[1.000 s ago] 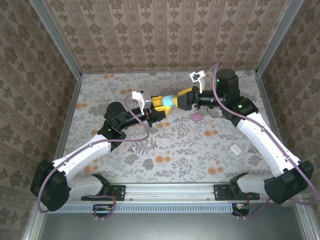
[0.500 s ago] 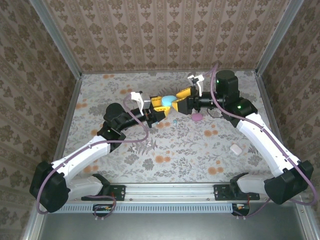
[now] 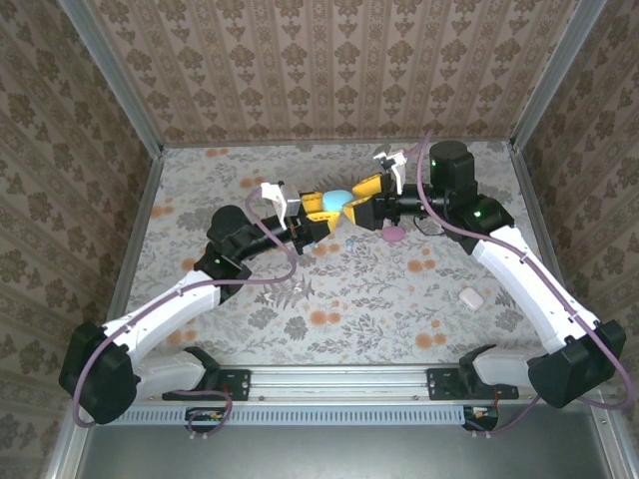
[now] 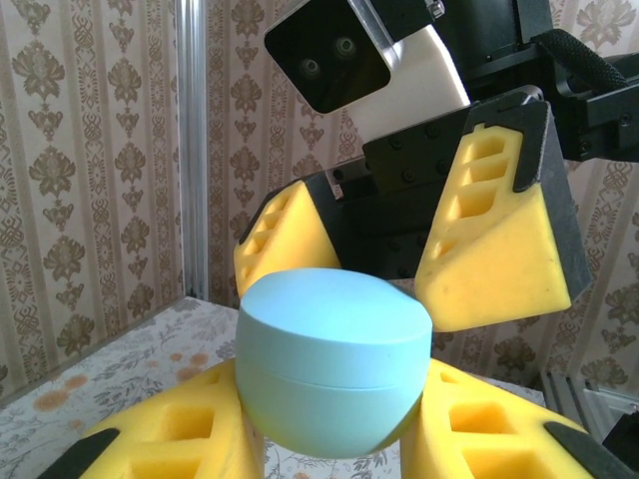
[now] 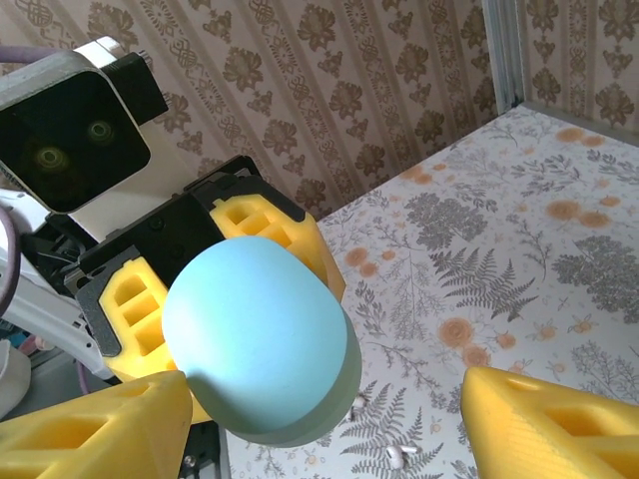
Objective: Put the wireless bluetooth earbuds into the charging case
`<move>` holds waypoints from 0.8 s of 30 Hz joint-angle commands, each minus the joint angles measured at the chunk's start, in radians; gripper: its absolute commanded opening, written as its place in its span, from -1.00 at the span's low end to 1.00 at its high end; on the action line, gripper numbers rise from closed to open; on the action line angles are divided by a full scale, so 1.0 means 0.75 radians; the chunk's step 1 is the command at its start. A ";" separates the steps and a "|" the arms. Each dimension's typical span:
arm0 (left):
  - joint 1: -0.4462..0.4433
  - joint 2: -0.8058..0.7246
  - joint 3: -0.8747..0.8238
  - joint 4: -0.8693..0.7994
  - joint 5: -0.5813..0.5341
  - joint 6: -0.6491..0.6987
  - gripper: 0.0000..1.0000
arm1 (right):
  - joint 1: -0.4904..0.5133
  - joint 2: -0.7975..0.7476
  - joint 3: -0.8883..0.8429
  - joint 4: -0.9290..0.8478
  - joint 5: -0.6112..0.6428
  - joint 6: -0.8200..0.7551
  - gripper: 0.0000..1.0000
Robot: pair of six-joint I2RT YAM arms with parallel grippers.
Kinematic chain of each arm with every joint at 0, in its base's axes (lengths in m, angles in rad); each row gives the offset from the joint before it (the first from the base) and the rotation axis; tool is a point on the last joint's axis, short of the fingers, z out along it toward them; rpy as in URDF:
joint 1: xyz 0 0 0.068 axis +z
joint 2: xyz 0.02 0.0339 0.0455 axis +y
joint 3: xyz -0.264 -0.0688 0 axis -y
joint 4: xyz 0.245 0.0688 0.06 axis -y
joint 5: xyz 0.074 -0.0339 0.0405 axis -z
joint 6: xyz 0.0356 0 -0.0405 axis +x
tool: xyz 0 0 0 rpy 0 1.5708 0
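Right gripper [image 3: 353, 199] has edged closer to the closed light-blue charging case [image 4: 334, 369], jaws spread wide just beyond it. Left gripper [image 3: 325, 212] clamps that case. Beneath the case, what look like tiny pale earbuds [image 5: 400, 456] lie on the floral table [image 5: 519, 249].

A table [image 3: 349, 299] covered in a pale floral print with orange and grey blooms. A small pink case [image 3: 393, 234] lies right of centre, a white case [image 3: 470, 297] well apart toward the right edge, and a tiny pale earbud [image 5: 400, 456] lies on the print.
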 commanded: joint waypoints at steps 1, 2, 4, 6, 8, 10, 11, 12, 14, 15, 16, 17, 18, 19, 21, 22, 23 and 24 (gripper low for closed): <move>-0.018 -0.019 0.010 0.074 0.025 -0.024 -0.35 | 0.003 -0.001 0.009 -0.001 0.111 -0.036 0.45; -0.017 -0.020 0.010 0.074 0.027 -0.024 -0.35 | 0.003 -0.003 0.005 0.006 0.121 -0.036 0.45; -0.019 -0.020 0.012 0.074 0.036 -0.022 -0.35 | 0.002 -0.005 -0.001 0.030 0.160 -0.019 0.45; -0.021 -0.019 0.011 0.074 0.037 -0.022 -0.35 | 0.004 -0.005 0.003 0.055 0.180 0.004 0.44; -0.022 -0.016 0.010 0.076 0.041 -0.022 -0.35 | 0.003 -0.005 0.002 0.084 0.193 0.026 0.45; -0.024 -0.017 0.011 0.078 0.043 -0.024 -0.36 | 0.003 -0.001 0.008 0.098 0.209 0.039 0.45; -0.025 -0.016 0.011 0.077 0.045 -0.023 -0.36 | 0.003 0.001 0.010 0.100 0.210 0.039 0.45; -0.025 -0.016 0.011 0.076 0.047 -0.022 -0.36 | 0.002 0.003 0.012 0.102 0.216 0.041 0.45; -0.026 -0.018 0.009 0.076 0.045 -0.022 -0.36 | 0.002 0.007 0.016 0.104 0.225 0.048 0.45; -0.026 -0.018 0.008 0.076 0.045 -0.021 -0.36 | 0.003 0.007 0.017 0.107 0.225 0.052 0.46; -0.026 -0.016 0.009 0.074 0.047 -0.022 -0.36 | 0.003 0.009 0.018 0.111 0.227 0.063 0.45; -0.026 -0.016 0.008 0.073 0.047 -0.019 -0.36 | 0.003 0.011 0.020 0.113 0.225 0.068 0.46; -0.027 -0.016 0.009 0.074 0.047 -0.017 -0.36 | 0.002 0.011 0.021 0.116 0.223 0.073 0.45; -0.028 -0.016 0.009 0.074 0.047 -0.015 -0.36 | 0.004 0.015 0.026 0.117 0.228 0.085 0.46; -0.028 -0.014 0.007 0.072 0.049 -0.011 -0.36 | 0.002 0.023 0.042 0.112 0.243 0.102 0.46; -0.028 -0.012 0.006 0.072 0.049 -0.012 -0.36 | 0.004 0.031 0.054 0.101 0.257 0.114 0.45; -0.028 -0.012 0.006 0.072 0.049 -0.014 -0.36 | 0.003 0.038 0.067 0.089 0.260 0.118 0.45; -0.030 -0.014 0.004 0.069 0.049 -0.014 -0.36 | 0.003 0.048 0.081 0.078 0.262 0.121 0.46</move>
